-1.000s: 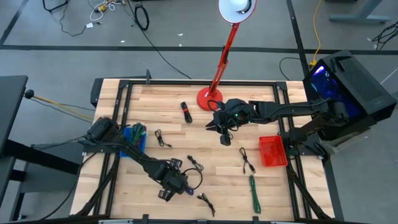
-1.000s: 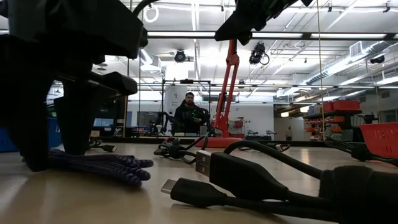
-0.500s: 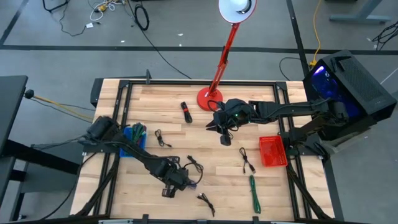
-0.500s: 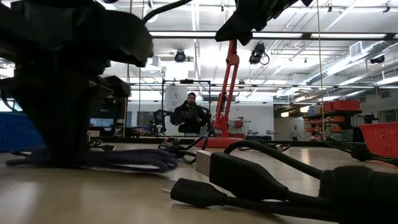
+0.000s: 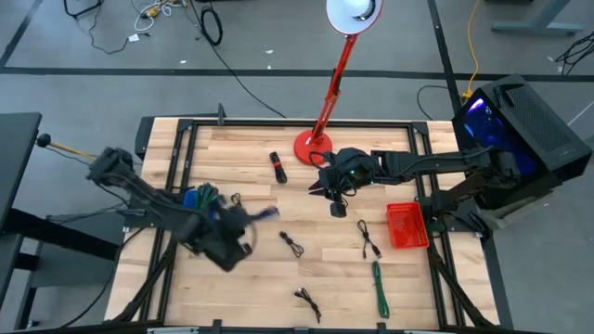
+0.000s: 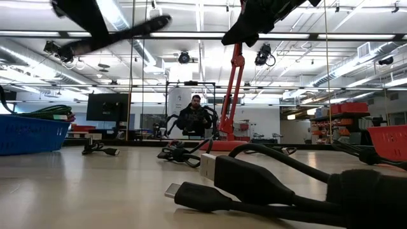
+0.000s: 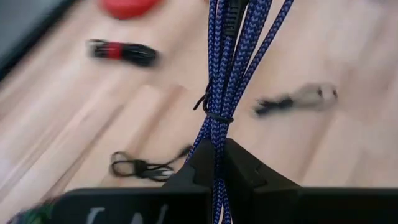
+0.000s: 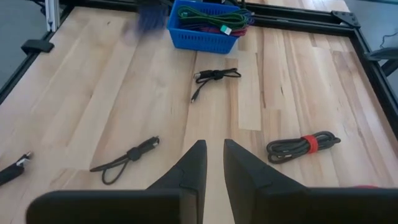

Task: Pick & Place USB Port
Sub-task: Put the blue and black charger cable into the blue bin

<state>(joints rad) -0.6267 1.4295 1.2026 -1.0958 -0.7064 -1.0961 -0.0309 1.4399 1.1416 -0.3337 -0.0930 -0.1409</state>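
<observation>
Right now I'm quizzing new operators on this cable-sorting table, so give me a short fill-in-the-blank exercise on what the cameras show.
1. The left gripper is shut on a braided ____ cable.
2. The basket already holding cables is ____ in colour.
3. The right gripper hovers with its fingers slightly apart, holding ____.
4. The desk lamp has a ____ base.

Missing words: blue; blue; nothing; red

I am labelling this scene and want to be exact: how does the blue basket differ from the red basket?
The blue basket stands on the table's left side near the left arm; the red basket stands on the right side near the right arm. The blue basket already holds coiled cables, green ones among them; the red basket shows nothing inside in the high view. Both are small, open-topped, slotted baskets resting on the wooden table.
</observation>
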